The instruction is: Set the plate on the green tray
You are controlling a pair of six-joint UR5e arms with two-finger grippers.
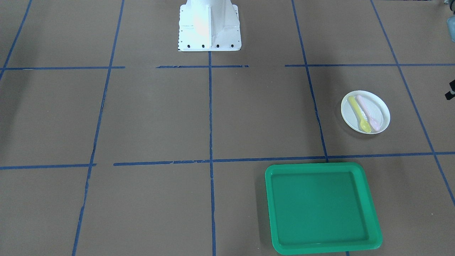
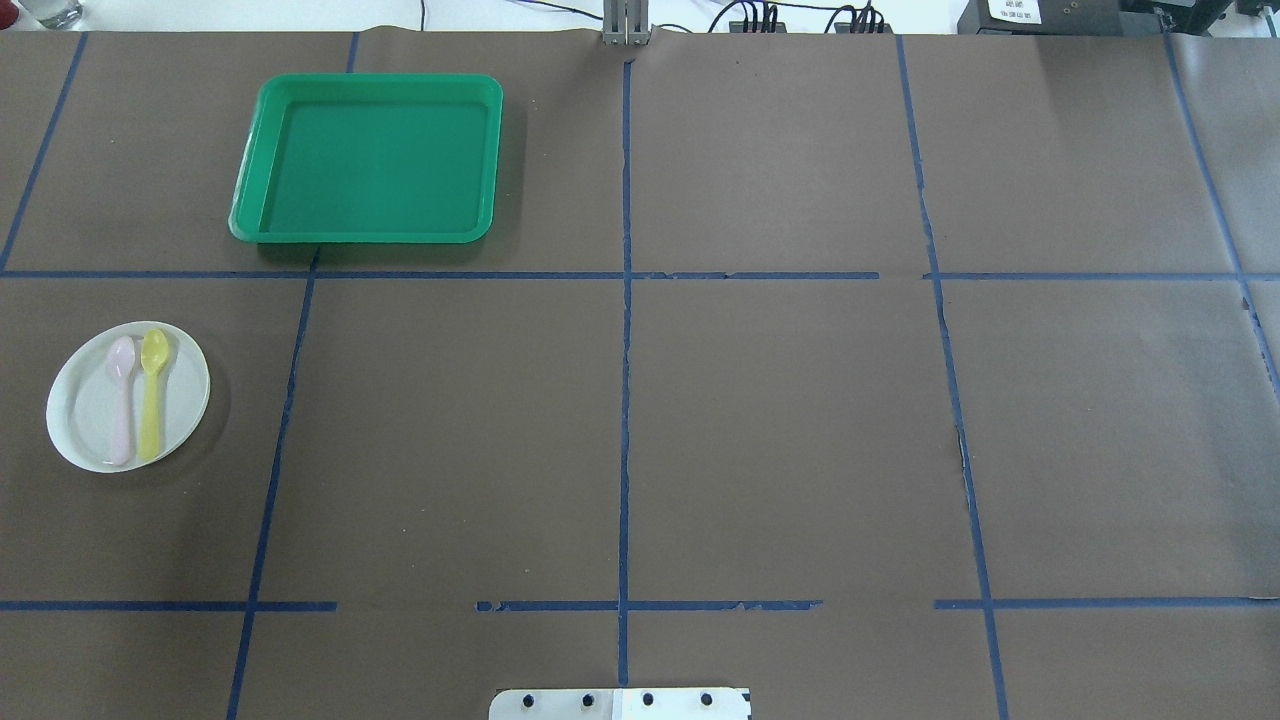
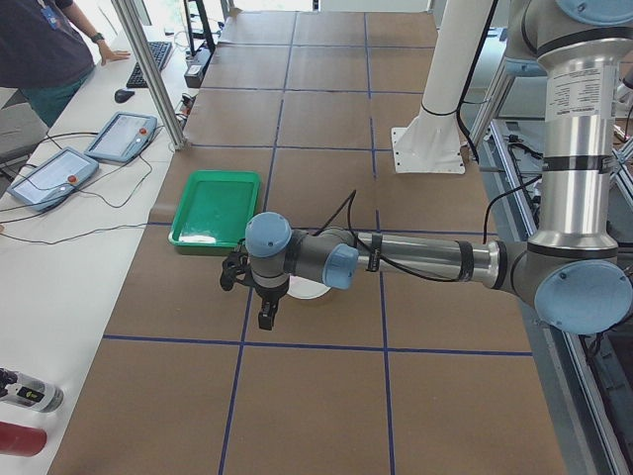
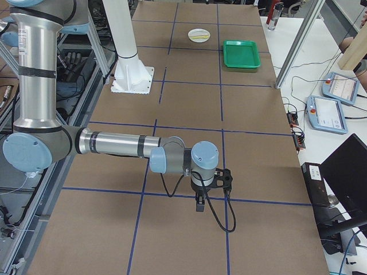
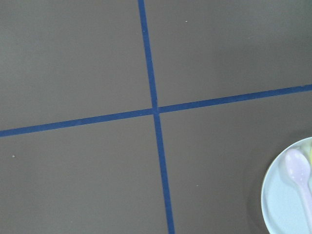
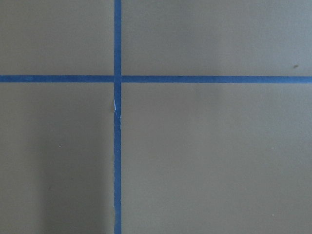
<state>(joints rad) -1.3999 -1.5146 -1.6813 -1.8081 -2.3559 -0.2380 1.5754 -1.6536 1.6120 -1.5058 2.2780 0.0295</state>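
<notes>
The plate (image 2: 82, 412) is small, round and white with a shallow raised rim. It lies flat on the brown table (image 2: 780, 420), out toward the robot's left edge. A pink spoon (image 2: 121, 400) and a yellow spoon (image 2: 151, 395) lie side by side on it, bowls pointing away from the robot. The green tray (image 2: 370, 165) is a much larger, bright green rectangle with rounded corners and a raised rim. It also lies flat, farther from the robot, just beyond a blue tape line (image 2: 450, 275). The plate and tray are well apart.
</notes>
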